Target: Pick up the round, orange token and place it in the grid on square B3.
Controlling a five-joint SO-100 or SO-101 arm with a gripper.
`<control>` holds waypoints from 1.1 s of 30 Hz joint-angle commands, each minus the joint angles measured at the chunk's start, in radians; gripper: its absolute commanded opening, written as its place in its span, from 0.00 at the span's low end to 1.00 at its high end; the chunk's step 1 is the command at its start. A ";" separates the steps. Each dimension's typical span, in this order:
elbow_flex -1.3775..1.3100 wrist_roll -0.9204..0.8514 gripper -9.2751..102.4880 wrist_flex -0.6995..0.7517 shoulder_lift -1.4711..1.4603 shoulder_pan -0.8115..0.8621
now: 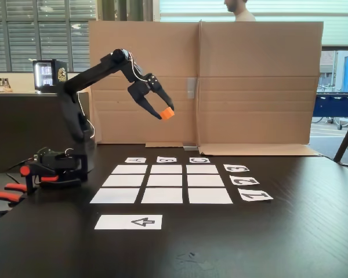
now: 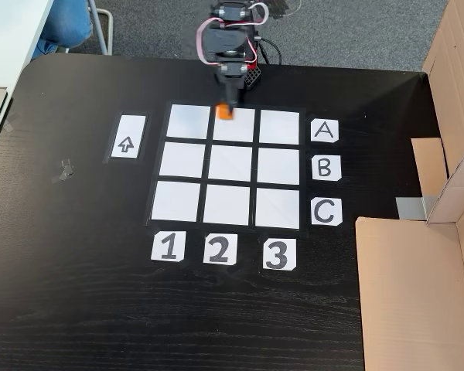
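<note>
A black robot arm holds the orange token (image 1: 167, 113) pinched in its tool (image 1: 166, 114), raised well above the dark surface (image 1: 290, 231) with a cardboard screen (image 1: 249, 81) behind it. In the top-down fixed view the clenched tool (image 2: 225, 109) and token (image 2: 224, 112) hang over the far row of the grid (image 2: 230, 166), roughly over the middle square of the row beside the "A" card (image 2: 323, 130).

The target, square B3 (image 2: 278, 165), lies in line with the "B" card (image 2: 325, 168) and the "3" card (image 2: 275, 253), one row nearer and one column to the right in that view, and it sits bare. The main risk, judging from here, is a wrong drop: the nine white rectangles look identical, and the token hangs over a neighbouring cell, so a release now would likely land it in the A row. Let go from this height, the short cylinder could also bounce or roll off its square. A loose pinch could lose it during the carry.

Readable writing: cards "A", "B", "C" (image 2: 326, 211) along the right of the grid and "1" (image 2: 168, 247), "2" (image 2: 220, 250), "3" along the near edge; a separate white strip (image 2: 127, 144) at the left bears a black arrow. In the side-on fixed view the number cards (image 1: 245, 180) read sideways, and a machine (image 1: 50, 74) at far left bears a round badge, too small to read.
</note>
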 commanded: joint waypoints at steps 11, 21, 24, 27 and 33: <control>0.123 0.149 0.07 -0.028 -0.075 -0.252; 0.132 0.160 0.07 -0.051 -0.264 -0.282; 0.123 0.166 0.07 -0.071 -0.321 -0.291; 0.115 0.169 0.07 -0.092 -0.376 -0.299; 0.084 0.183 0.07 -0.118 -0.494 -0.316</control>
